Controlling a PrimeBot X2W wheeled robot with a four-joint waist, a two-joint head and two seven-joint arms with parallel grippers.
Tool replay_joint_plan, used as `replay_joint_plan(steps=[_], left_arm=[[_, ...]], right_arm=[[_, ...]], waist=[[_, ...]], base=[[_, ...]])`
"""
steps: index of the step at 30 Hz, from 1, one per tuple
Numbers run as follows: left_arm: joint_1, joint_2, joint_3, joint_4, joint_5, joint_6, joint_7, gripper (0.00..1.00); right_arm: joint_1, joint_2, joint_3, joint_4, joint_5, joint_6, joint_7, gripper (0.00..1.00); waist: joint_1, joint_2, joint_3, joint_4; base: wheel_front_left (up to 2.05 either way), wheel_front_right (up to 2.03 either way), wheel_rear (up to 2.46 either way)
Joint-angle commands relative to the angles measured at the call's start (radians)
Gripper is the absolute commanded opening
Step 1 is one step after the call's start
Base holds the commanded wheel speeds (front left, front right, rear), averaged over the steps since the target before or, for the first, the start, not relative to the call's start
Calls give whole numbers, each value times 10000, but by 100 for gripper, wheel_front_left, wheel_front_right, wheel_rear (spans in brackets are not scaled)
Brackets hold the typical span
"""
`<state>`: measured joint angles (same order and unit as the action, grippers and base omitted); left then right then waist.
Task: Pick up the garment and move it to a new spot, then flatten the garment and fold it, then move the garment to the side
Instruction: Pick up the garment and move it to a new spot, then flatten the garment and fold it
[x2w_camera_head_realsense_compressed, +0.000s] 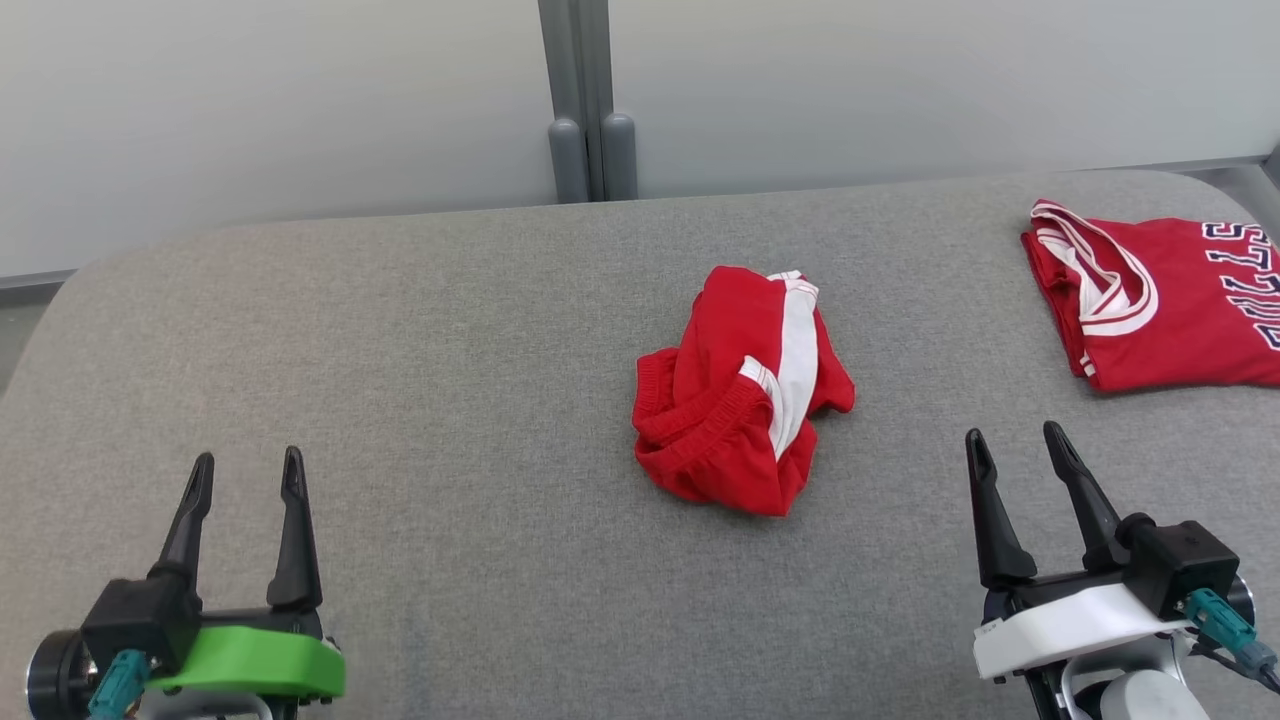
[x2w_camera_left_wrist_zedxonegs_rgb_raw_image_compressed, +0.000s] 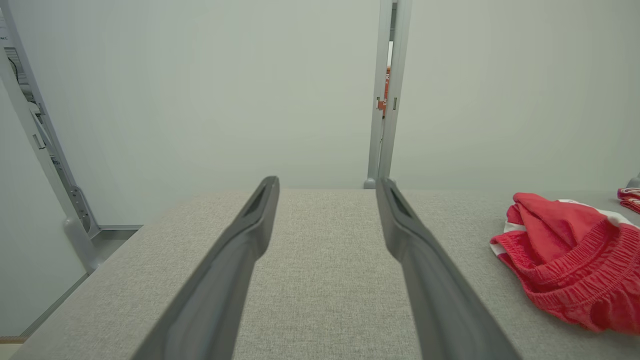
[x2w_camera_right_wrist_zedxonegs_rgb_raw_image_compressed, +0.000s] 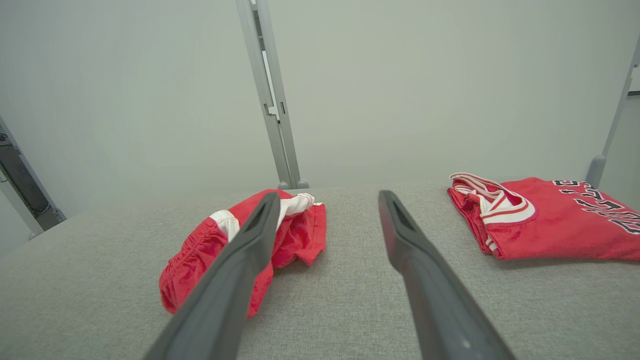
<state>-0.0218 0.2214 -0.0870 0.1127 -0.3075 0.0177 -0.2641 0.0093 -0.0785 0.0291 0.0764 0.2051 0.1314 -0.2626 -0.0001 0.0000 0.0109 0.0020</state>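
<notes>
The garment (x2w_camera_head_realsense_compressed: 745, 390), a pair of red shorts with a white side stripe and a gathered waistband, lies crumpled in a heap near the middle of the grey fabric-covered table (x2w_camera_head_realsense_compressed: 400, 350), touched by neither arm. The left gripper (x2w_camera_head_realsense_compressed: 248, 458) hovers low over the near left part of the table, well apart from the garment, its two dark fingers spread wide with nothing between them; the left wrist view shows bare grey cloth in the gap and the garment off to the right of the fingers. The right gripper (x2w_camera_head_realsense_compressed: 1015, 433) sits at the near right, closer to the garment but clear of it, its jaws just as wide and holding nothing. In the right wrist view one finger crosses in front of the heap, yet the head view shows open table between the two. A second red piece, a jersey (x2w_camera_head_realsense_compressed: 1160, 300) with white trim at the neck and dark lettering, lies folded flat at the far right of the table, well apart from the shorts. Behind the table stands a pale wall (x2w_camera_head_realsense_compressed: 300, 100) split by a grey post (x2w_camera_head_realsense_compressed: 590, 100)
</notes>
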Motion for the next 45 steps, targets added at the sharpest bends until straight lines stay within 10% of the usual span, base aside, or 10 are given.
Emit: replay_joint_plan(steps=[1, 22, 45], left_arm=[[300, -86, 155, -126, 72, -65, 5, 100], [1179, -1044, 1366, 34, 659, -1205, 4, 100], [571, -1270, 1254, 302, 1122, -1467, 4, 100]], right_arm=[[125, -54, 30, -42, 39, -16, -26, 100], [518, -169, 267, -61, 297, -16, -28, 100], [414, -103, 297, -24, 303, -16, -28, 100]], waist=[[1, 0, -61, 65], [1, 0, -251, 110], [1, 0, -127, -80]], base=[[0, 0, 0], [0, 0, 0], [0, 0, 0]])
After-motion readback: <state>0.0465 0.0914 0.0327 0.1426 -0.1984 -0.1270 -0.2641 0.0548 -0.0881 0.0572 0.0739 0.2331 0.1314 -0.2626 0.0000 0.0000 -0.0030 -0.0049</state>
